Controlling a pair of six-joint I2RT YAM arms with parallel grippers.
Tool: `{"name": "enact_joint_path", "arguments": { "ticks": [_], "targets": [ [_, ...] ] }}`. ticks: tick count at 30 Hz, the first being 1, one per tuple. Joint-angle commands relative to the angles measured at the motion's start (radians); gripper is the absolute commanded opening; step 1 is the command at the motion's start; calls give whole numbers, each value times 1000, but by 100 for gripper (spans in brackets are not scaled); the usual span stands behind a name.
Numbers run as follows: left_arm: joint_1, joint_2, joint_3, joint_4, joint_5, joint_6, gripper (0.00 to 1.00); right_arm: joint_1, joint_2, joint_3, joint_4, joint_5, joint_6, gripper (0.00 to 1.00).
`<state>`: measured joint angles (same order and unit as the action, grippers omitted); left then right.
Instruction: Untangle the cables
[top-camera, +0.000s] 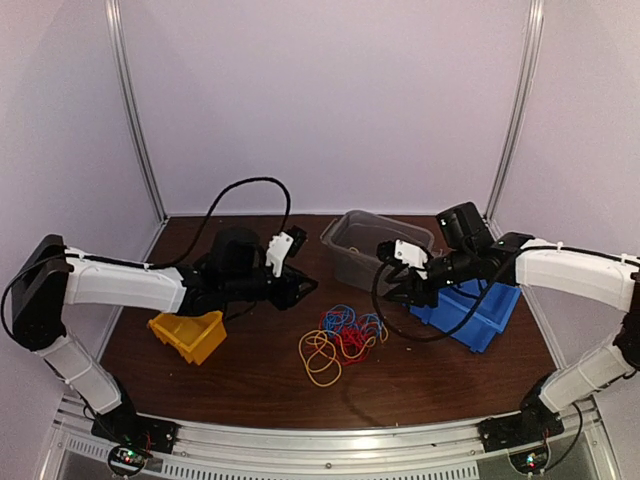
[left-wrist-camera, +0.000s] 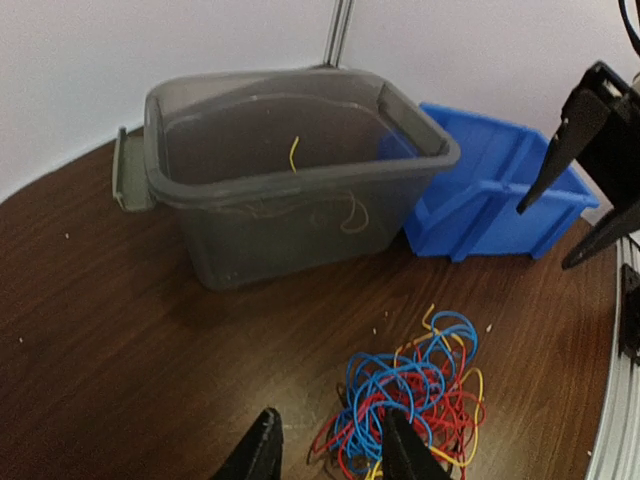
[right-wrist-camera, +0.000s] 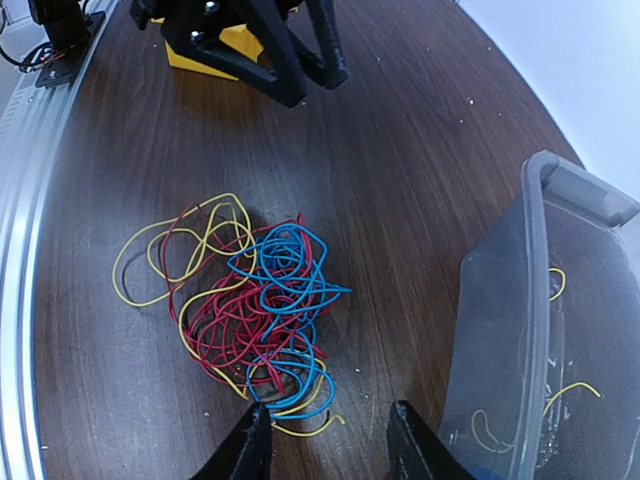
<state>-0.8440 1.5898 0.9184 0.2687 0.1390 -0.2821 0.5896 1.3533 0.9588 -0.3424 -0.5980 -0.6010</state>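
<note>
the cables lie in one tangled heap on the table, in the gap between our two grippers and a little nearer the arm bases than either. our left gripper has its fingers parted with nothing between them. its wrist view shows the heap just ahead and to the right, overlapping one finger, though we cannot tell whether they touch. our right gripper is likewise parted and empty, with the heap just ahead and to its left. we judge both arms about equally near. the heap's long axis runs from loose yellow loops on the left arm's side to blue and red on the right's. beyond stand the grey tub and blue bin, with the yellow bin off to the heap's left.
</note>
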Motion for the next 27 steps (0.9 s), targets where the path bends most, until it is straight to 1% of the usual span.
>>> {"name": "enact_joint_path", "arguments": {
  "ticks": [1, 4, 6, 8, 9, 11, 12, 13, 17, 19, 24, 27],
  "targets": [
    [0, -65, -104, -36, 98, -22, 31, 70, 91, 52, -18, 70, -52, 39],
    [0, -79, -174, -52, 109, -42, 22, 140, 161, 45, 24, 133, -64, 34],
    [0, -77, -195, -66, 125, -58, 20, 168, 211, 52, 40, 125, -63, 32],
    [0, -59, -200, -89, 129, -81, 22, 184, 263, 79, 41, 93, -39, 31],
    [0, -47, -200, -100, 118, -98, 25, 192, 285, 91, 38, 80, -32, 31],
    [1, -18, -200, -117, 82, -136, 37, 213, 318, 102, 47, 81, -21, 31],
    [1, -6, -204, -120, 67, -153, 41, 225, 331, 100, 54, 91, -20, 31],
    [0, 1, -212, -109, 74, -157, 42, 234, 340, 97, 59, 105, -18, 31],
    [0, -1, -272, 7, 168, -166, 45, 246, 362, 74, 76, 132, -8, 31],
    [0, 10, -288, 41, 177, -178, 45, 246, 359, 58, 89, 140, -4, 32],
    [1, 74, -302, 126, 243, -215, 39, 247, 366, 56, 109, 139, 13, 33],
    [0, 116, -279, 87, 196, -235, 35, 246, 388, 60, 120, 148, 30, 32]
  ]
}}
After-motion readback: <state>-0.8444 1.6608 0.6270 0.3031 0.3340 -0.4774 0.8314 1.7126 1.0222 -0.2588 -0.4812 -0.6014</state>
